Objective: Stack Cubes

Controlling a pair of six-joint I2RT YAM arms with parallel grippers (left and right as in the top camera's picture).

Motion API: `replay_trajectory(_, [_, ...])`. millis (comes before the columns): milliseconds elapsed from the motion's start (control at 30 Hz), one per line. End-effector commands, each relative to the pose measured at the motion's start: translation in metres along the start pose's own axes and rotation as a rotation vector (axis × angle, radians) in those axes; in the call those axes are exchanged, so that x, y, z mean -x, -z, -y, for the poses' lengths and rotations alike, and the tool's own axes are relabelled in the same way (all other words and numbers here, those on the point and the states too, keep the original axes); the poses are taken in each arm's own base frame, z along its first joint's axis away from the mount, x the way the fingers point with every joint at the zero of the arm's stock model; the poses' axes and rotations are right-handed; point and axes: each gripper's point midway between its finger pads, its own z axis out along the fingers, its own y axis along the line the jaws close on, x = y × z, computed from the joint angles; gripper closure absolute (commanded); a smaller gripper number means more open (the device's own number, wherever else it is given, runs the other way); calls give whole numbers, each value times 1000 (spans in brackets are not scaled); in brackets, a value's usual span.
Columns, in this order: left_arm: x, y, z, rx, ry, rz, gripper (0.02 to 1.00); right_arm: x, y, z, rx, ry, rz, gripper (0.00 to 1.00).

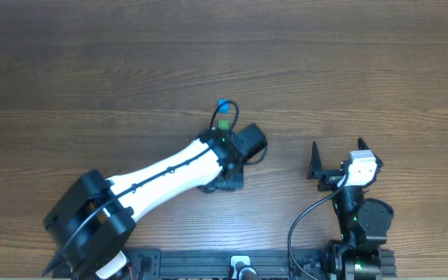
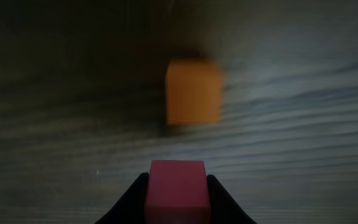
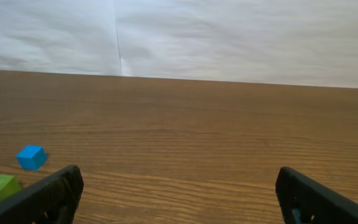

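left gripper (image 2: 177, 188) clamps the red cube (image 2: 177, 183). orange cube (image 2: 193, 92) lies straight ahead & lower, not touching, so it's left arm's job. right gripper (image 3: 179, 185) spread wide, empty.

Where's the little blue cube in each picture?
Top view: the blue cube sits near the middle, just beyond the left arm.
Left wrist view: this one has an orange cube and a pink cube instead.
Right wrist view: the blue cube sits just past the green cube.
Landmark: that green cube is its neighbour in the top view too.
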Motion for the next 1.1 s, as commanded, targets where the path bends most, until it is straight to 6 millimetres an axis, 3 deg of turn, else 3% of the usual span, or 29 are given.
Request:
replay_trajectory(33, [39, 34, 6, -49, -8, 93, 980, -1, 0, -1, 10, -3, 0, 7])
replay_trajectory(167, [74, 52, -1, -83, 38, 147, 980, -1, 0, -1, 10, -3, 0, 9])
replay_trajectory(300, [91, 44, -5, -62, 35, 135, 982, -1, 0, -1, 10, -3, 0, 7])
replay_trajectory(533, [98, 16, -5, -15, -6, 86, 980, -1, 0, -1, 10, -3, 0, 7])
replay_trajectory(1100, [102, 0, 3, -18, -10, 83, 934, -1, 0, -1, 10, -3, 0, 9])
